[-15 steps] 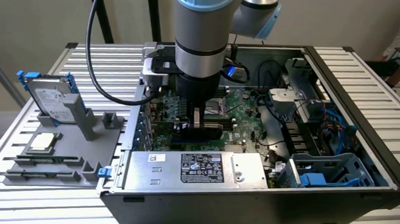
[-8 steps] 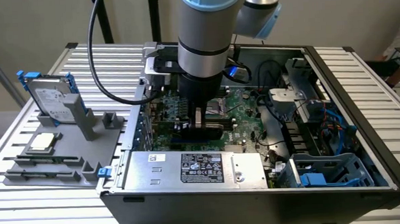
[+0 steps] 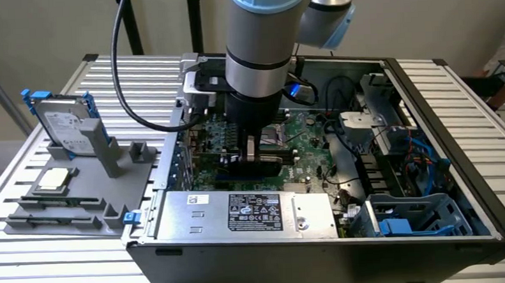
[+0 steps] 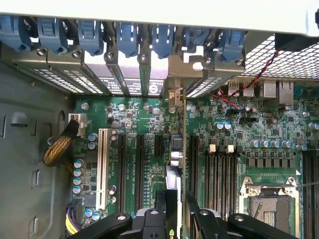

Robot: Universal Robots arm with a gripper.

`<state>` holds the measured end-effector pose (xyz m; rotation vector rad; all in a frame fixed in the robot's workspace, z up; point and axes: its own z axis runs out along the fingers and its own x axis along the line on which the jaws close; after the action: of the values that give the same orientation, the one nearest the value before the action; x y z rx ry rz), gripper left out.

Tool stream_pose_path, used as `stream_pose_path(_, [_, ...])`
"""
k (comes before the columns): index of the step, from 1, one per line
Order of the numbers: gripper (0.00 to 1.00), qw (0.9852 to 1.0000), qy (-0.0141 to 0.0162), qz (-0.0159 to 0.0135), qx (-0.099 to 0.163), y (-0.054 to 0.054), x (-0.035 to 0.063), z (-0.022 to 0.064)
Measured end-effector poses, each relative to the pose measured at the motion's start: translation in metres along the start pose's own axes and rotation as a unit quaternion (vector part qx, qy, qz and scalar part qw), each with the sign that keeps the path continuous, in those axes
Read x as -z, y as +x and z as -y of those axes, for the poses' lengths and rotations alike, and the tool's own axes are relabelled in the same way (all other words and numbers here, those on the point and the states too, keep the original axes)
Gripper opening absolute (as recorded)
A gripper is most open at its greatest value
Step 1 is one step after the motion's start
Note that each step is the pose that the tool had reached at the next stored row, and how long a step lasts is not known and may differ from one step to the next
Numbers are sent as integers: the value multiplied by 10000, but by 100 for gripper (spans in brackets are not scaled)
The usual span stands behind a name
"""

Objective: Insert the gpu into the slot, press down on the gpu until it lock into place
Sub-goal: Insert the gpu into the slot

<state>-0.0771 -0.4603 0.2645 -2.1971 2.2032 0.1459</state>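
My gripper (image 3: 253, 155) reaches down into the open computer case (image 3: 458, 171) over the green motherboard (image 3: 308, 145). It is shut on the gpu (image 3: 255, 162), a thin black card held on edge just above the board. In the wrist view the gpu (image 4: 173, 181) runs edge-on from between my gripper (image 4: 177, 216) fingers toward the rear wall, and its silvery end bracket (image 4: 174, 95) sits by the rear expansion openings. The card lies in line between black expansion slots. The bright-blue slot is hidden beneath the card. Whether the card's edge touches the slot I cannot tell.
The silver power-supply box (image 3: 247, 212) lies near one of the case's side walls. A white slot (image 4: 103, 169), black memory slots (image 4: 222, 174) and the CPU socket (image 4: 269, 204) flank the card. Blue bracket clips (image 4: 124, 37) line the rear. A grey fixture (image 3: 75, 187) holding a hard drive (image 3: 64, 124) stands at the exterior view's left.
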Motion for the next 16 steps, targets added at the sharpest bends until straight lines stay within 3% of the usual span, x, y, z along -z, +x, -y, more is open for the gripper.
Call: stream_pose_path(16, [26, 10000, -6, -1, 0, -2, -4, -7])
